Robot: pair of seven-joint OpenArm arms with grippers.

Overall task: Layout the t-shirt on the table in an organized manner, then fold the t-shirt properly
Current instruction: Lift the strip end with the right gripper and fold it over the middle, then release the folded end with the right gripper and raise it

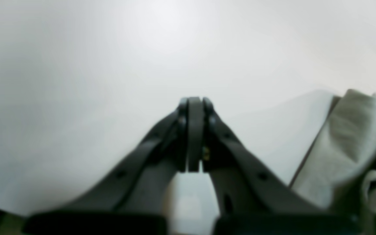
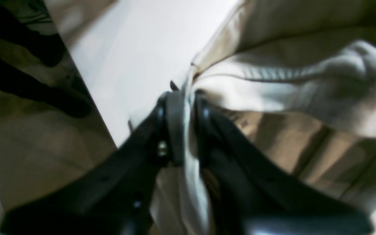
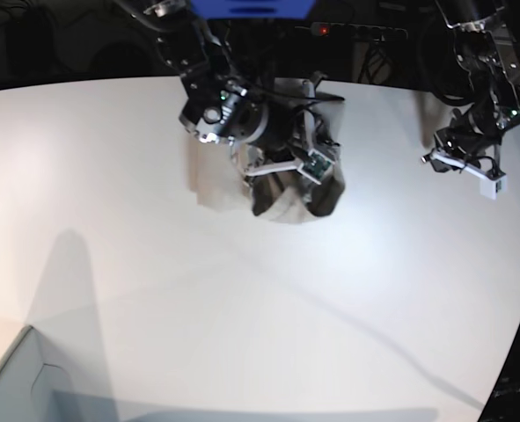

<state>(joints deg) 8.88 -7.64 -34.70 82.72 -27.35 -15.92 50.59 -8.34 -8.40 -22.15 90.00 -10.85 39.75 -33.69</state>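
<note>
With the right gripper pinching a hem of the bunched t-shirt at the far side of the table, draw the cloth outward smoothly while the left gripper, pressed together and empty, hovers right.

the shirt lies bunched on the table, at its far edge, left of centre in the base view. the right gripper sits directly over the bunch, with a fold of cloth between its jaws. the left gripper hangs over bare table to the right, apart from the shirt. a box occupies the near left corner.
</note>
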